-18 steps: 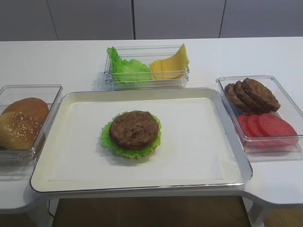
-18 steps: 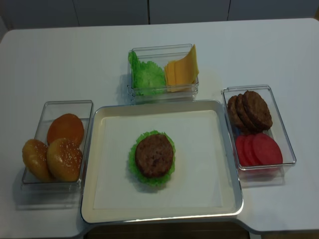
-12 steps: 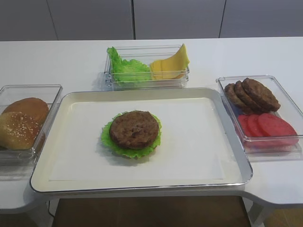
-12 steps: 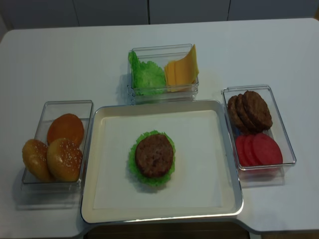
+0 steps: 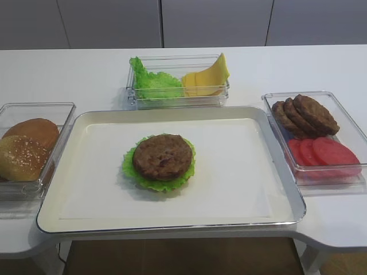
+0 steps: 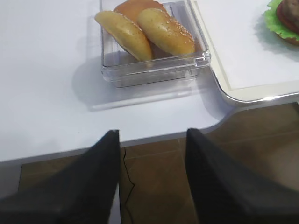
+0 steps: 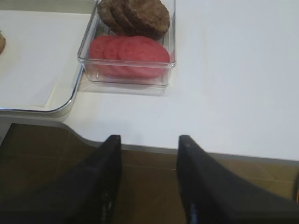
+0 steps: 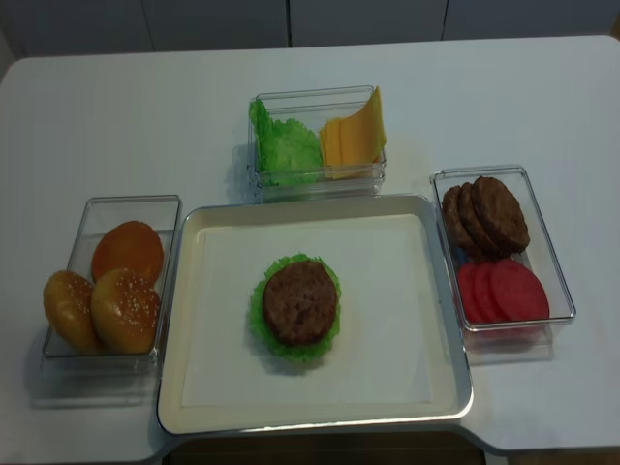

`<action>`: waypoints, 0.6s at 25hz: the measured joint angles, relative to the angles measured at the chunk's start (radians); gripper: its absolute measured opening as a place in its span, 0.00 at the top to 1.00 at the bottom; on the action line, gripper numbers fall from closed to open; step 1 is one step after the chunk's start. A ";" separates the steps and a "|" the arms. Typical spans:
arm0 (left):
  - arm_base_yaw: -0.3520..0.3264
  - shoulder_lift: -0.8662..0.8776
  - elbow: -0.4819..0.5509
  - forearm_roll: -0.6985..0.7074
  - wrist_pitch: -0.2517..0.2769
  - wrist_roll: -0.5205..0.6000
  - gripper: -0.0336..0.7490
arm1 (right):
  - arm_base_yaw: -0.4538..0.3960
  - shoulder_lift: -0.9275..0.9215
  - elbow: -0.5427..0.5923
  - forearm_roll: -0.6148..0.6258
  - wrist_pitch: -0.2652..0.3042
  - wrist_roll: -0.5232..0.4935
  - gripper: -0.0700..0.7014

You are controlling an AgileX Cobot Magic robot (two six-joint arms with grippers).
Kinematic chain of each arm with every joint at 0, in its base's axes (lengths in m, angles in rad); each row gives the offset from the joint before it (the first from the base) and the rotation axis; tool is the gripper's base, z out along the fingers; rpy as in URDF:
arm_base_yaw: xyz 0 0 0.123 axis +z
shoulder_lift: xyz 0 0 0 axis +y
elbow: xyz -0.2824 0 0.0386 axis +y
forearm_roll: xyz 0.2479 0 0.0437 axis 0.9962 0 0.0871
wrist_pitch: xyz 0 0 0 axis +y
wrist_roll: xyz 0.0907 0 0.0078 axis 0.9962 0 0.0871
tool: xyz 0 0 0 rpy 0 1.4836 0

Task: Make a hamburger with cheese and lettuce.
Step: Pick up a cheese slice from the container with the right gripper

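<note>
Exterior high view: no brand, label or writing readable on anything.
Hamburger (image 5: pixel 163 161): a round brown patty lying flat on the lettuce (image 5: pixel 131 170), left of centre on the white tray (image 5: pixel 241 172); round, so no long axis or pointing direction can be told.
Cheese (image 5: pixel 207 79): yellow slices leaning tilted in the right half of the far clear box (image 5: pixel 178 100), one corner standing up above the rim; a heap of green leaves (image 5: pixel 150 83) fills the left half.
Right box (image 5: pixel 355 134): overlapping bare patties (image 5: pixel 305 114) at the far end, red tomato slices (image 5: pixel 324 156) at the near end.
Left box (image 5: pixel 34 106): sesame bun halves (image 5: pixel 26 149).
Right wrist view: right gripper (image 7: pixel 148 179) hangs past the near edge of the white tabletop (image 7: pixel 233 84), its two dark fingers apart with nothing between them, well short of the patties and tomato box.
Left wrist view: left gripper (image 6: pixel 152 175) likewise off the near tabletop edge, fingers spread and holding nothing; the bun box lies ahead, with the hamburger's edge at the top right corner.
Realsense view: from above, the hamburger sits slightly left of tray centre, its green ruffle showing all round the patty; neither gripper appears.
</note>
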 joint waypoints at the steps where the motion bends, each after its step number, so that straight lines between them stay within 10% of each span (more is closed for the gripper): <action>1: 0.000 0.000 0.000 0.000 0.000 0.000 0.52 | 0.000 0.000 0.000 0.000 0.000 0.000 0.50; 15: 0.000 0.000 0.000 0.000 0.000 0.000 0.52 | 0.000 0.000 0.000 0.004 0.000 0.000 0.50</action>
